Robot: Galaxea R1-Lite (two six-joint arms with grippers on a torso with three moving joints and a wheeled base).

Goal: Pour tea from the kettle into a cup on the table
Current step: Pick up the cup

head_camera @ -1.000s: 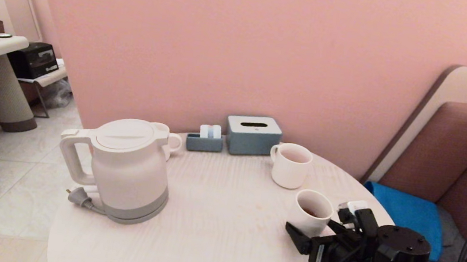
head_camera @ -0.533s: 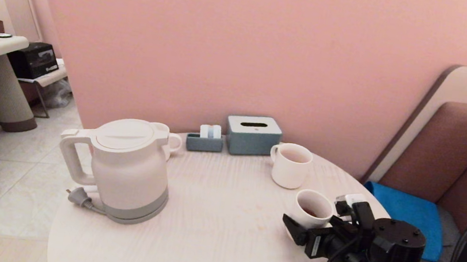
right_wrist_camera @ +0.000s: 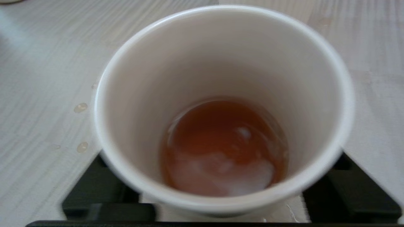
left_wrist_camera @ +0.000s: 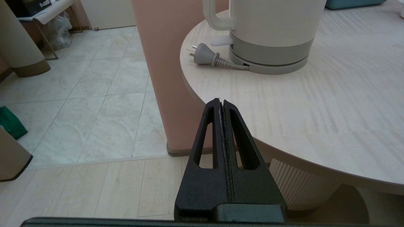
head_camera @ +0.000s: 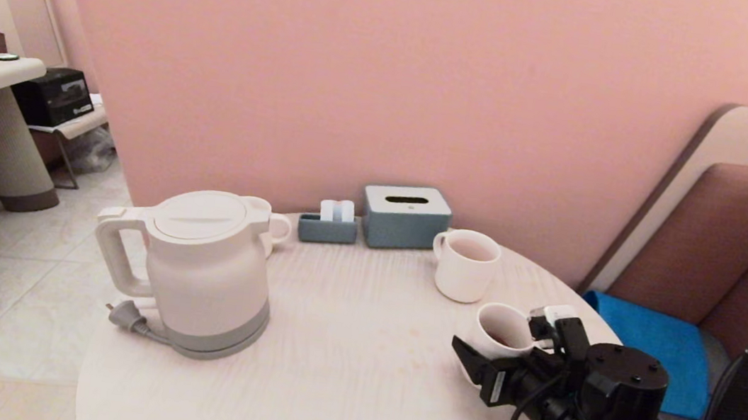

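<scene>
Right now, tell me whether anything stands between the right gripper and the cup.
Nothing visible does. The right gripper already has its fingers on either side of the cup, with tea inside, on the table.

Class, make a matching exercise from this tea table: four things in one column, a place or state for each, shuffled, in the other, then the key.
1. kettle
2. cup
3. tissue box
4. plug

A. by the wall
B. lying beside the kettle's base
C. holds a little tea
D. upright, lid on

Pairs: 1-D, 2-C, 3-A, 4-B
</scene>
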